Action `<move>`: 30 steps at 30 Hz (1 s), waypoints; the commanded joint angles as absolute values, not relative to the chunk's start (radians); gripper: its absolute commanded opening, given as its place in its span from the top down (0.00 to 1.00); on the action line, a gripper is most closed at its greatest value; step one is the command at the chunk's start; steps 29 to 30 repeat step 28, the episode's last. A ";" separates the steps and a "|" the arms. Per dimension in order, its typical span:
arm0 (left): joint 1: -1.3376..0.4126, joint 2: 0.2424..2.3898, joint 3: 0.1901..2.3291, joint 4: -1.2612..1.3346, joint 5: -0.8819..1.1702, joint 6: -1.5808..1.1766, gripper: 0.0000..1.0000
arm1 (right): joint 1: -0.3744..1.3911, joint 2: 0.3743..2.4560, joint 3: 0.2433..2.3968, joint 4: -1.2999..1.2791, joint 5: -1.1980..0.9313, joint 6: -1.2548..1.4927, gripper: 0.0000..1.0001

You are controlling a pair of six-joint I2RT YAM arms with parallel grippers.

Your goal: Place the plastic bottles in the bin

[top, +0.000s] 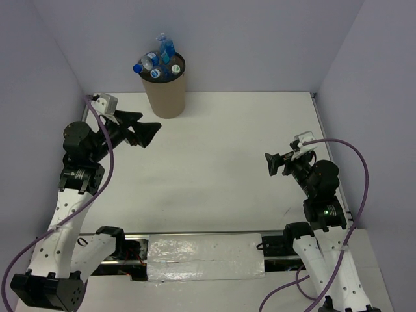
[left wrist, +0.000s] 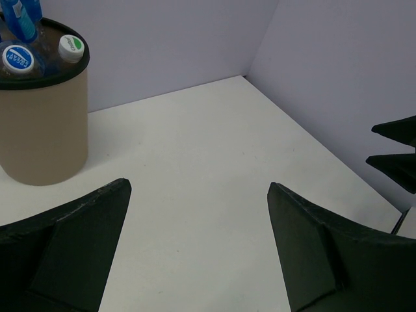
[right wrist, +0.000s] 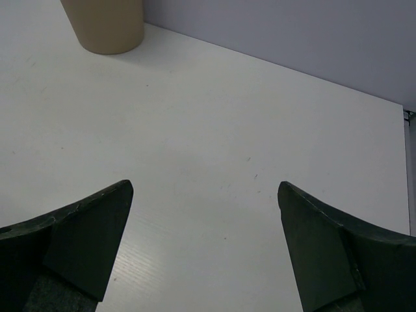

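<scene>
filling the far-edge bin, plastic bottles; left fingers, right fingers released, empty

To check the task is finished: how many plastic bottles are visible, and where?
5 plastic bottles, all crowded at various angles in the bin, one tilted over its rim; none lies on the table. Others may be hidden deeper inside.

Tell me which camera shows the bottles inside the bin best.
The top external view: it shows the whole cluster of bottles poking out of the bin. The left wrist view is closer but cuts them off at the frame's corner, showing mostly two caps. The right wrist view shows only the bin's lower wall, no bottles.
</scene>
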State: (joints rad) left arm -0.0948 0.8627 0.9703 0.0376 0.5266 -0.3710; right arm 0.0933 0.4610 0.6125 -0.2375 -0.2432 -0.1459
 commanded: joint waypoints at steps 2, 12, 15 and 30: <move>-0.091 0.858 0.969 0.098 0.549 -0.379 0.01 | 0.091 0.446 0.607 -0.187 -0.221 -0.138 0.00; -0.091 0.859 0.969 0.103 0.563 -0.388 0.01 | 0.087 0.445 0.607 -0.187 -0.207 -0.137 0.00; -0.091 0.859 0.969 0.104 0.558 -0.387 0.01 | 0.089 0.446 0.609 -0.187 -0.212 -0.133 0.00; -0.090 0.856 0.968 0.101 0.546 -0.390 0.00 | 0.087 0.462 0.618 -0.192 -0.221 -0.114 0.00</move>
